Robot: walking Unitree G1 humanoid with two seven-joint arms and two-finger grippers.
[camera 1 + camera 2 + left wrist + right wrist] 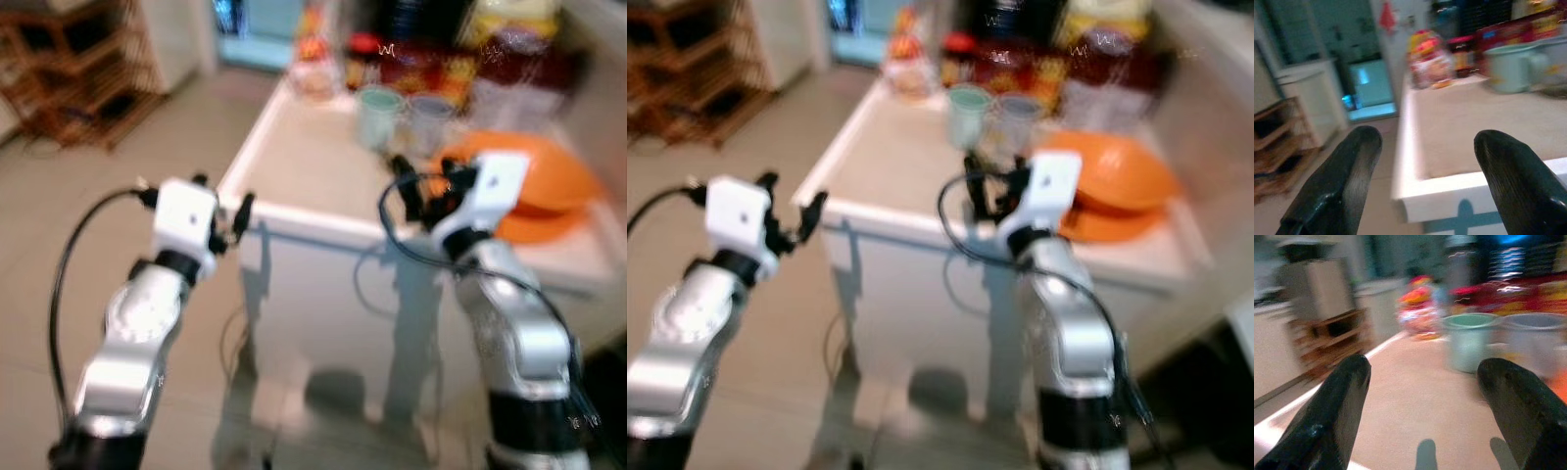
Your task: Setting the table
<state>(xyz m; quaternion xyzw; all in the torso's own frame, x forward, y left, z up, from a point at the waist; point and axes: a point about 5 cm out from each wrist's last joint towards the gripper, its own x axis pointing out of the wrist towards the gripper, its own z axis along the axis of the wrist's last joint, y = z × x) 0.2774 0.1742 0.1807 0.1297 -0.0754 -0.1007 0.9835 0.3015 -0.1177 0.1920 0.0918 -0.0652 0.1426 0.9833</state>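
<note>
1. Counter (323, 176), white-rimmed with a pale top, stands straight ahead of the robot and carries everything the table-setting needs; its near half is bare, and the wares crowd the far edge and the right side.
2. An orange bowl, resting on an orange plate, lies on the right side of the counter, just beyond the right arm. The blur hides whether anything lies in the bowl.
3. Packets and jars (411, 59), red and yellow, line the back edge; their contents are too smeared to tell.
4. Two cups stand side by side near the back: a green cup (1469, 340) and a grey cup (1530, 342). Their openings face up, but I cannot tell whether either holds anything.
5. Right pincer (1420, 406) hangs over the counter with its fingers spread wide and empty, aimed toward the cups.
6. Left pincer (1425, 181) is level with the counter's near left corner, fingers also wide apart, holding nothing.
7. My reading: this is the approach step, nothing yet grasped. Next, the right arm would need to reach forward and close on a cup or plate, once the view steadies.
</note>
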